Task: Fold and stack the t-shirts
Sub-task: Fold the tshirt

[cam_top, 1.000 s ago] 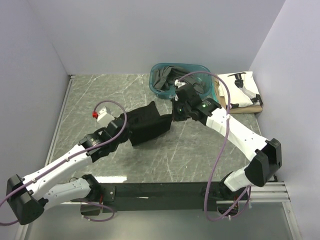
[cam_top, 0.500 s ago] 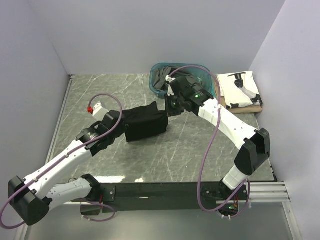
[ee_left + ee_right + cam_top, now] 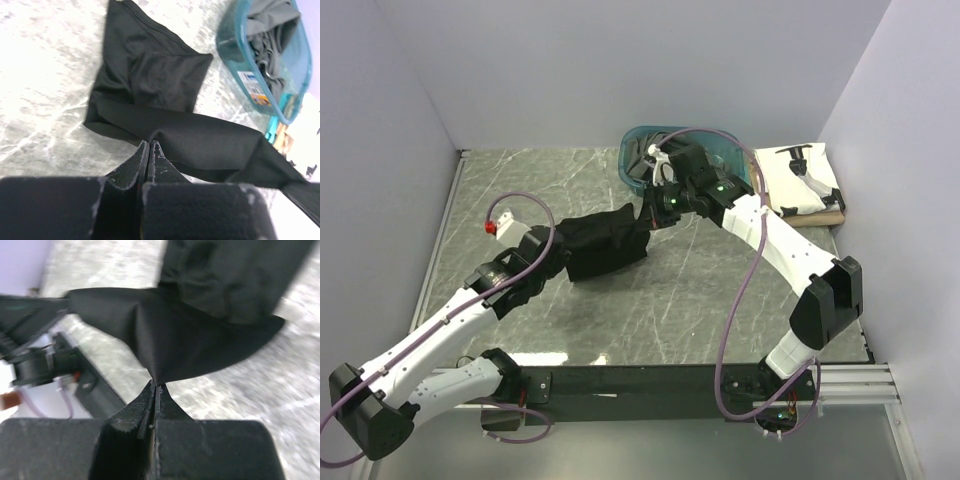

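The black t-shirt lies bunched near the middle of the grey marble worktop, stretched lengthwise between the two arms. The left pincer is clamped tight on a raised fold at the shirt's left end, its fingertips pressed together with cloth between them. The right pincer is likewise pinched shut on a peak of the same shirt at its right end, drawing the fabric into a taut ridge above the surface. In the left wrist view part of the shirt rests flat on the worktop while a band of it runs lifted toward the other arm.

Toward the far edge, right of centre, stands the teal plastic tub, with crumpled dark grey t-shirts inside. The white t-shirt with black print lies folded in the far right corner, beside the tub.
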### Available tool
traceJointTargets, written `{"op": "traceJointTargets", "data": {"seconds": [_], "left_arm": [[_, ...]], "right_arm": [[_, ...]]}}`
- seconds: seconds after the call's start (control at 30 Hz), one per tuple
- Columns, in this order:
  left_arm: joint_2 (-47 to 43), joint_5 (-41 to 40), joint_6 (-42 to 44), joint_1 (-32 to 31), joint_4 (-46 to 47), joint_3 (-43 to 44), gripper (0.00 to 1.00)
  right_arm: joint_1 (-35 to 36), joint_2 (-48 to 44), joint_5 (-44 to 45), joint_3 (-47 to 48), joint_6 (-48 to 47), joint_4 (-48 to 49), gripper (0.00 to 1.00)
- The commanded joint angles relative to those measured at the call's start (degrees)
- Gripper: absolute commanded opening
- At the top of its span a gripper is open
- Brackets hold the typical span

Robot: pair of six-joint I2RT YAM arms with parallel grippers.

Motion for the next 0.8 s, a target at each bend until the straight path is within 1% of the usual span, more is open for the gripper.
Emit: {"op": "traceJointTargets", "data": {"seconds": [0.0, 0.07, 0.17, 0.3, 0.37, 0.5, 0.63, 0.77], "left_arm": [[0.1, -3.93, -3.17, 0.23, -2.63, 2.58, 0.01], [-0.43, -4.55, -4.48, 0.23, -2.55, 1.79, 0.01], [-1.92, -5.51, -6.59, 0.31, -3.34, 1.0, 0.01], [-2.45, -7.79, -8.62, 0.4, -5.8, 0.82, 0.01], [-2.19, -8.24, -8.54, 0.58, -6.07, 0.82, 0.01], [0.52, -8.16, -6.43, 1.98, -3.79, 1.26, 0.01], [3.61, -7.19, -3.19, 4.7, -1.15, 2.75, 0.01], [6.33, -5.96, 1.12, 7.69, 5.51, 4.24, 0.01]], "right_arm": [[-1.26, -3.06, -11.45, -0.47, -0.3, 6.75, 0.0], [-2.04, -3.41, -13.73, -1.17, -0.21, 7.63, 0.0], [-3.36, -3.06, -16.19, -4.94, 0.49, 8.95, 0.0], [-4.86, -2.36, -15.24, -8.03, 1.11, 9.74, 0.0], [-5.47, -2.01, -13.49, -7.77, 0.76, 9.22, 0.0], [-6.44, 0.01, -11.9, -6.01, 0.23, 8.87, 0.0], [-7.58, 3.17, -12.86, -3.47, -0.21, 8.87, 0.0], [-8.29, 6.51, -13.74, 0.22, 0.06, 9.04, 0.0]]}}
